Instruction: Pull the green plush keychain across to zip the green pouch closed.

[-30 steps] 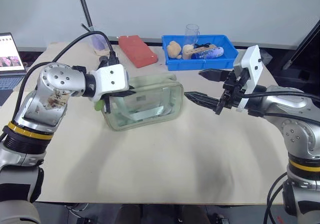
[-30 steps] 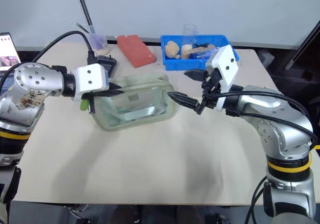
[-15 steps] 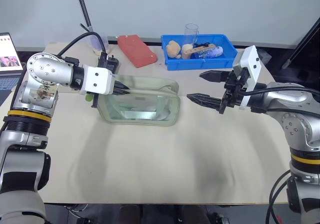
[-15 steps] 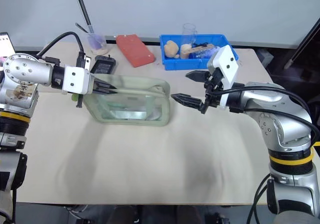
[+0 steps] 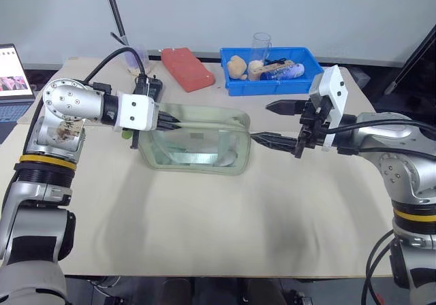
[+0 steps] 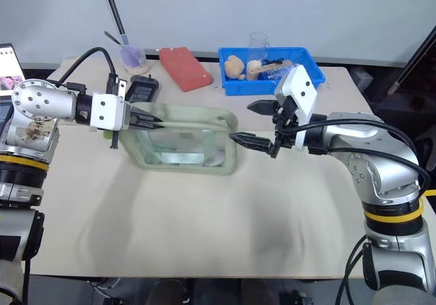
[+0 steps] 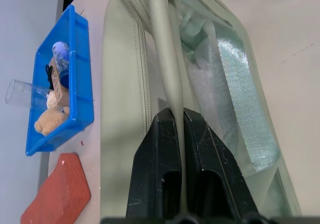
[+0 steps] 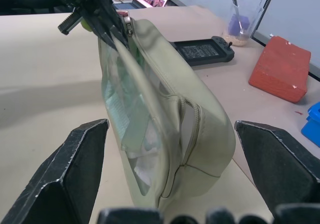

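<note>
Two arms reach over the tan table (image 5: 218, 223) from 9 and 3 o'clock. Between them, near the table's centre, lies the green pouch (image 5: 197, 145), its clear window up. At its 9 o'clock end the left gripper (image 5: 172, 120) is clenched on the pouch's pale rim beside the zipper. At the 3 o'clock end the right gripper (image 5: 274, 122) stands spread wide, holding nothing, its lower finger (image 5: 272, 139) just beside the pouch. A bit of the green plush keychain (image 8: 86, 24) shows by the left gripper.

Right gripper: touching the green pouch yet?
Apart. In the right wrist view the right gripper stands wide open, its fingers flanking the near end of the green pouch with table visible between.
</note>
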